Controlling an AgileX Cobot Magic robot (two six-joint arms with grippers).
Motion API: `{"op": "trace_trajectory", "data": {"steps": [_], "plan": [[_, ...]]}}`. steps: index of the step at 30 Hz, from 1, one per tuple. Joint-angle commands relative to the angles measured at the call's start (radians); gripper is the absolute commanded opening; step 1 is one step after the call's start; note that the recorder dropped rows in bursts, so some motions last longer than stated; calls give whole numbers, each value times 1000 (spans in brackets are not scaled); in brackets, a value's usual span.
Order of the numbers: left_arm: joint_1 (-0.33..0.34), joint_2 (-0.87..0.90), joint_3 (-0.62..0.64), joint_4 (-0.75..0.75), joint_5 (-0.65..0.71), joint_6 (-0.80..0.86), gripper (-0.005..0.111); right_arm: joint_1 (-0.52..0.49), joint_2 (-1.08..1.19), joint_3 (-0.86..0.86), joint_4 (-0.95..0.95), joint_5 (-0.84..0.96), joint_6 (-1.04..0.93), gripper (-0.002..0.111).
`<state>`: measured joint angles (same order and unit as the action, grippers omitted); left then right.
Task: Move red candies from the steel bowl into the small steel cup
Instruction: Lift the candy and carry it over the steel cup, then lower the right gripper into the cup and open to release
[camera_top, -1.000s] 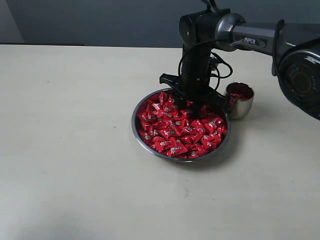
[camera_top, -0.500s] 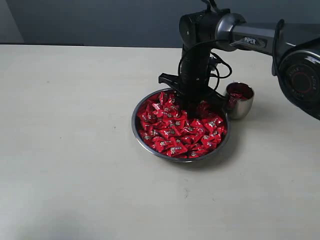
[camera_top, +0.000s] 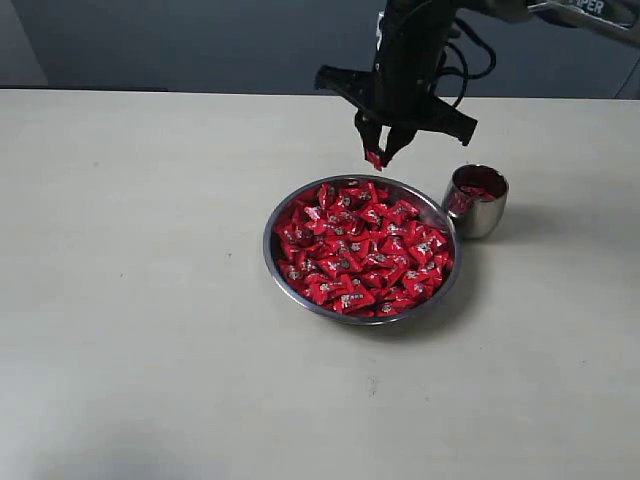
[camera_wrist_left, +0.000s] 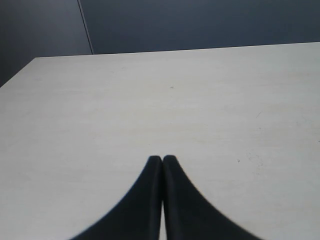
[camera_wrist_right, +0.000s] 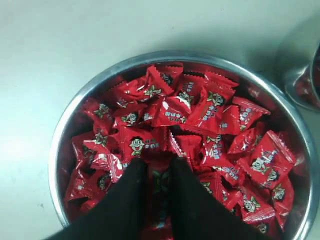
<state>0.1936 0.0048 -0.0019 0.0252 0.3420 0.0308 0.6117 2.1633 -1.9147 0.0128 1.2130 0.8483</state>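
Note:
Many red candies (camera_top: 360, 250) fill the steel bowl (camera_top: 274, 262) at the table's middle. The small steel cup (camera_top: 482, 212) stands just right of the bowl, with red candies showing inside. My right gripper (camera_top: 379, 155) hangs above the bowl's far rim, shut on one red candy (camera_wrist_right: 159, 186) held between its black fingers (camera_wrist_right: 131, 192). Below it, the right wrist view shows the bowl (camera_wrist_right: 60, 150) of candies (camera_wrist_right: 210, 115) and the cup's side (camera_wrist_right: 300, 65). My left gripper (camera_wrist_left: 162, 160) is shut with nothing in it, over bare table, and does not show in the exterior view.
The pale table (camera_top: 150, 300) spreads wide to the left and front of the bowl. A dark wall (camera_top: 200, 40) runs behind the table's far edge. The right arm's body (camera_top: 420, 50) rises over the bowl's far side.
My right gripper has lifted straight up out of the bowl's far side with one red candy in its fingers. The arm has swung higher in the view.

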Motion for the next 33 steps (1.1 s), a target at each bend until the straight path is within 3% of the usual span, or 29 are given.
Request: {"op": "trace_trajectory", "data": {"steps": [1,5,10,17,33], "plan": [[-7,-5,2,2,-8,-1,0,-7,-38,-3,-50,8,-102,-1],[-7,-5,2,2,-8,-1,0,-29,-78,-3,-113,8,-287,-1],[-7,-5,2,2,-8,-1,0,-155,-139,-3,-40,8,-473,-1],[-7,-5,2,2,-8,-1,0,-238,-149,-3,-29,8,-604,-1],[-7,-5,2,2,-8,-1,0,-251,-147,256,-29,8,-771,-1]]}}
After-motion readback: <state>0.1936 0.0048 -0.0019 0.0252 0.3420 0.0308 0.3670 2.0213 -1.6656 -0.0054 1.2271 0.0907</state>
